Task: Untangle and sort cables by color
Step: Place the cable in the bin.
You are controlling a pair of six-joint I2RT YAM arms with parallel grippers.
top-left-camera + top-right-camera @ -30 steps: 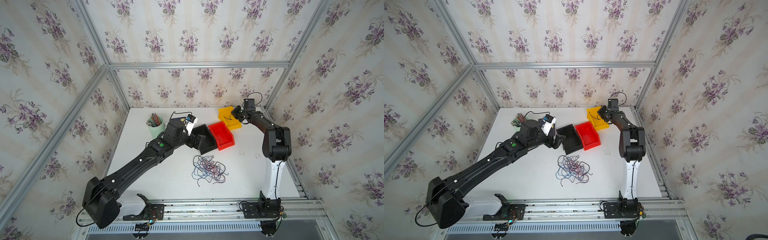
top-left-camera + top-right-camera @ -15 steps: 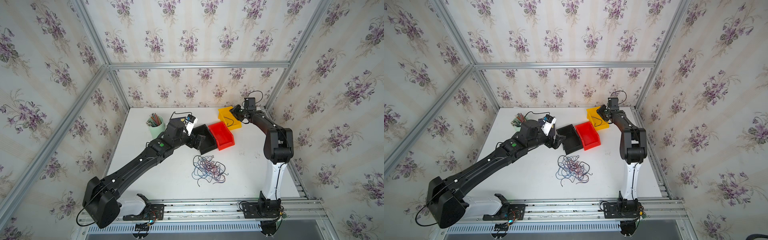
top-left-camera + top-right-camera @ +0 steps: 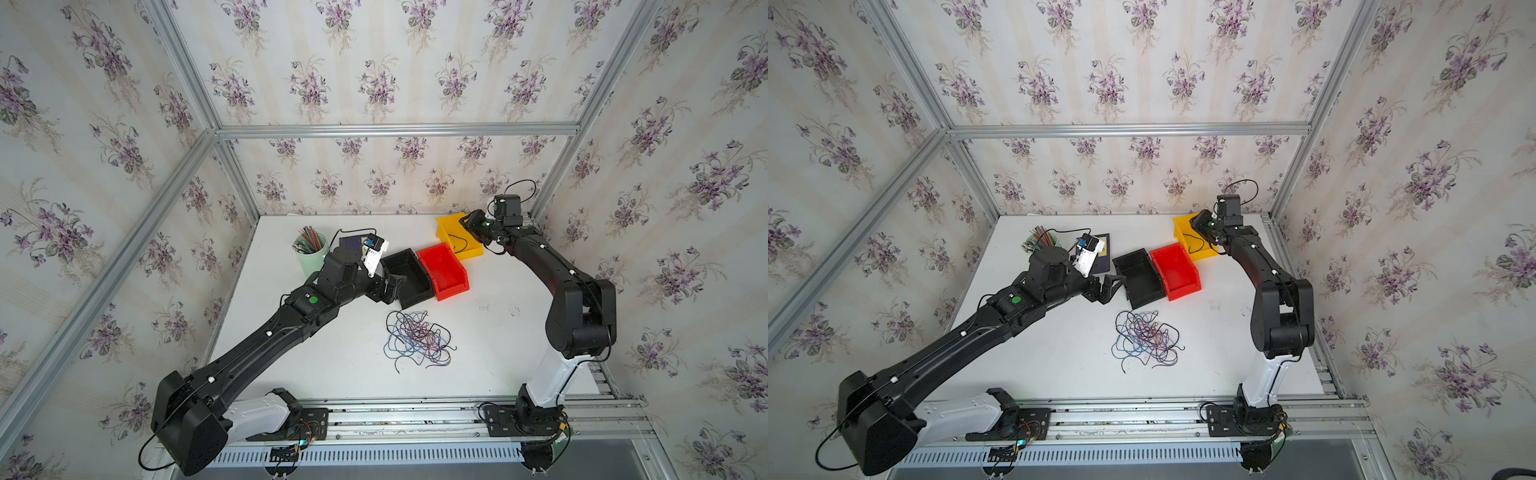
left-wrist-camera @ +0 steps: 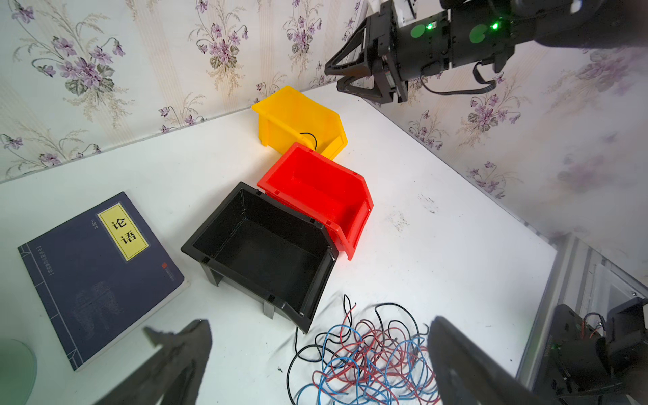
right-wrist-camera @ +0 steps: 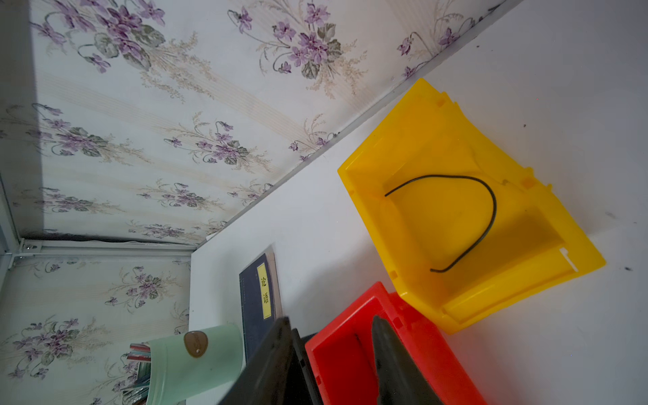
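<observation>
While the right gripper [image 5: 331, 319] hangs near the yellow bin [image 5: 368, 217] with fingers partly spread and empty (one black cable [image 5: 491, 203] lies inside), the left gripper [image 4: 319, 321] gapes wide, holding nothing, near the tangled red, blue and black cables [image 4: 368, 357] beside the black bin [image 4: 280, 205].

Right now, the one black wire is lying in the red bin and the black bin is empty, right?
No. The black wire lies in the yellow bin, not the red bin; the right wrist view shows it. The black bin is empty, as you said.
</observation>
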